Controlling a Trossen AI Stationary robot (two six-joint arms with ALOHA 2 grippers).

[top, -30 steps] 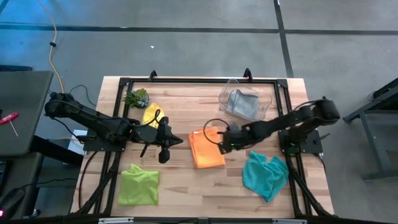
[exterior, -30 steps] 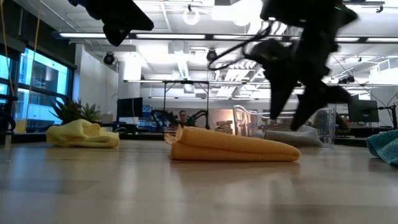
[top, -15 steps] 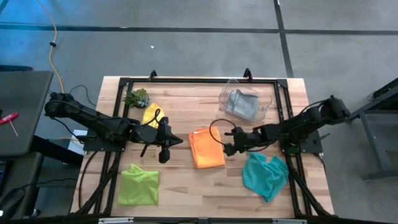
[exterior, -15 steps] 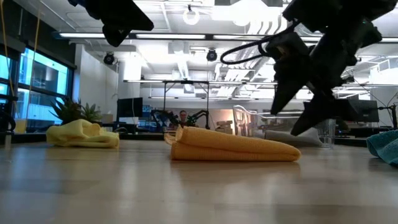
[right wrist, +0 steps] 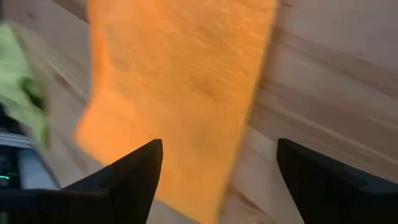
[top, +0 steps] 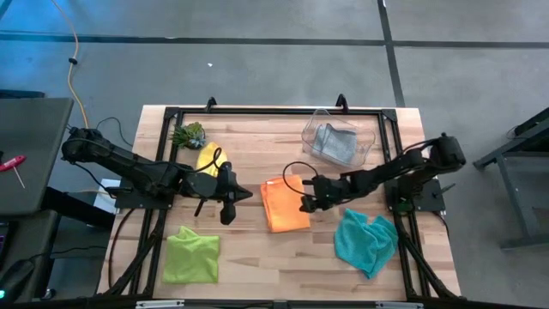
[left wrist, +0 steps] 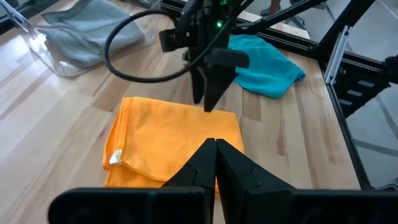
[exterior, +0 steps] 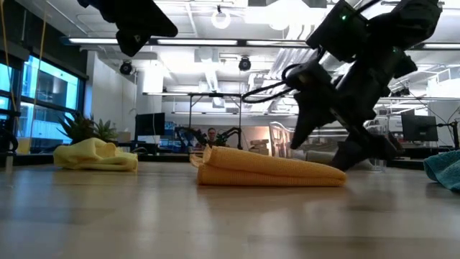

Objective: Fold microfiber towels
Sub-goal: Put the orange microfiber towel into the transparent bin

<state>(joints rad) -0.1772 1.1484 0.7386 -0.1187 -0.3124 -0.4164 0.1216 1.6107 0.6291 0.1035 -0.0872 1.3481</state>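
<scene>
The right end effector (top: 306,199) has swung back toward the folded orange towel (top: 284,206) at the counter's (top: 257,137) middle and now hangs wide apart at its right edge, gripping nothing. The left end effector (top: 226,209), pressed together and empty, hovers beside the towel's left.

grey towel (top: 334,142) blurred behind bin wall (top: 310,127)
</scene>
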